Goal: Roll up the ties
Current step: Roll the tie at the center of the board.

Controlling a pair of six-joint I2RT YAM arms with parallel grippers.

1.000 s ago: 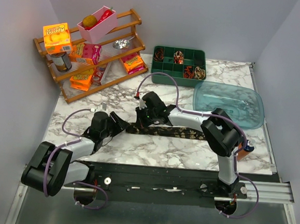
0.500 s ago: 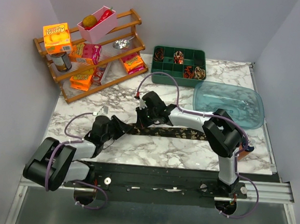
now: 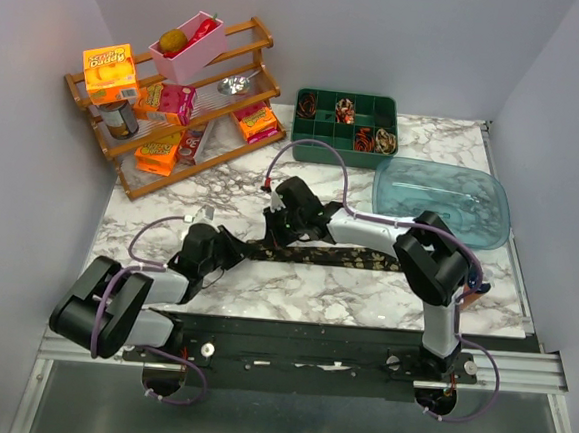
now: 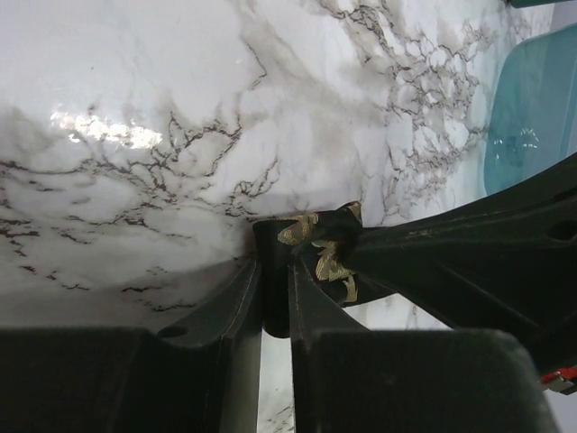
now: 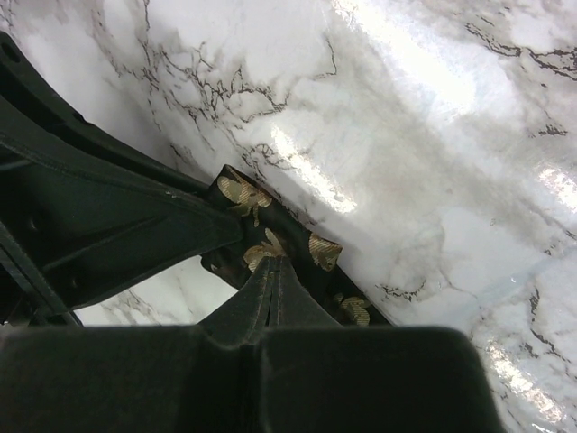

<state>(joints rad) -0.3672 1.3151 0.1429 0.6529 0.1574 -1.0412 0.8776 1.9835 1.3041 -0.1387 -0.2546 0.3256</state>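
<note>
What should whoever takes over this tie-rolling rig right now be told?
Left pincer: shut on the left end of the tie.
Right pincer: shut on that same end, close beside the left one.
Tie: lies flat along the marble table, with no coil to be seen yet.
Done: several rolled ties sit in the green tray at the back.
Left: roll this tie up from the pinched end, then probably set it in an empty compartment of the tray.
</note>
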